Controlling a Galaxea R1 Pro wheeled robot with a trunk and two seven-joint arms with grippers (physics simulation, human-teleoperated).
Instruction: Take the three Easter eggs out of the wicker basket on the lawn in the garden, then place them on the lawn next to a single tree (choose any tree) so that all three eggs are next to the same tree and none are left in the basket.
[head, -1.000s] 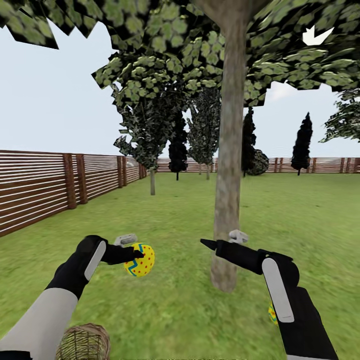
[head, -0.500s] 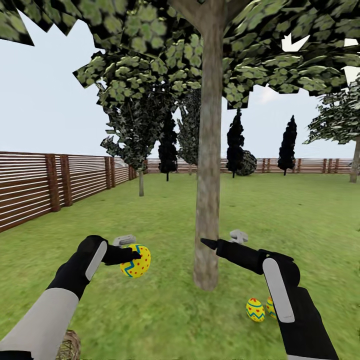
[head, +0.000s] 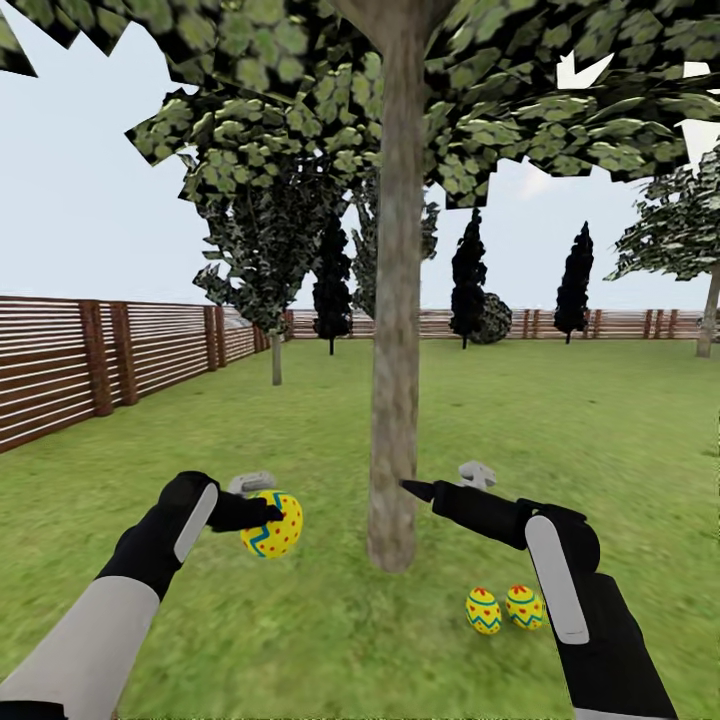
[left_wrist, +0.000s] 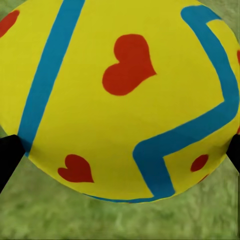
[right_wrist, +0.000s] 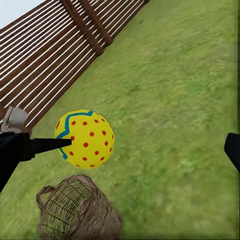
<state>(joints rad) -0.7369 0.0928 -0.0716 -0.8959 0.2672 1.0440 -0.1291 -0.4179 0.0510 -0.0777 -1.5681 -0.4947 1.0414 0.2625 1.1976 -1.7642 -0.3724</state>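
- The left gripper (head: 262, 512), left of centre in the lower head view, is clamped on one Easter egg (head: 273, 523), carried above the lawn (head: 300, 640).
- The right gripper (head: 420, 489) points at the tree (head: 394, 420); only one fingertip shows, so I cannot tell how it stands.
- Three eggs in all: one held, plus two eggs (head: 503, 608) side by side on the grass, lower right of the trunk.
- In the right wrist view the wicker basket (right_wrist: 80, 212) sits below the held egg.
- Open grass runs to the fence (head: 60, 365) at mid-left.
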